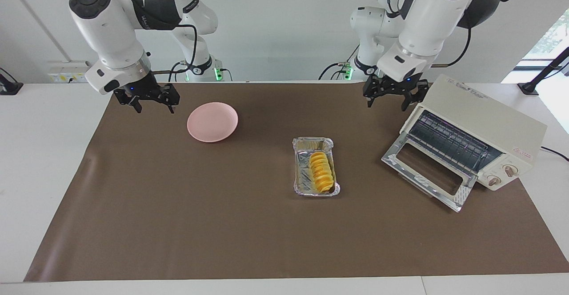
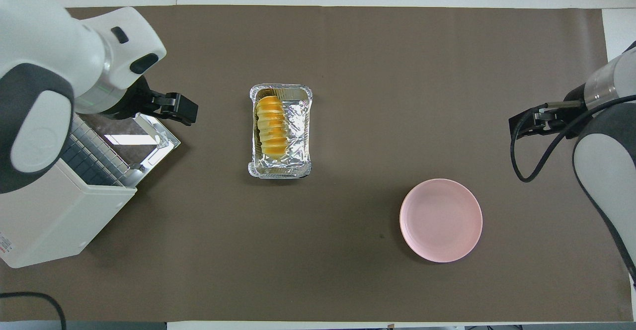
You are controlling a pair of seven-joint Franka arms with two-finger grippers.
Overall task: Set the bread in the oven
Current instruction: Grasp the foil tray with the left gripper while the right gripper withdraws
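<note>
The bread (image 1: 322,172) (image 2: 271,126), a ridged yellow-orange loaf, lies in a silver foil tray (image 1: 311,143) (image 2: 299,136) at the middle of the brown mat. The cream oven (image 1: 489,124) (image 2: 54,215) stands at the left arm's end of the table. Its glass door (image 1: 426,175) (image 2: 149,141) is dropped open and the rack shows. My left gripper (image 1: 387,104) (image 2: 185,111) hangs open and empty in the air, over the edge of the oven's open door. My right gripper (image 1: 154,107) (image 2: 519,125) hangs open and empty over the mat at the right arm's end.
A round pink plate (image 1: 212,121) (image 2: 441,219) lies on the mat between the foil tray and the right gripper, nearer to the robots than the tray. The brown mat (image 1: 178,224) covers most of the white table.
</note>
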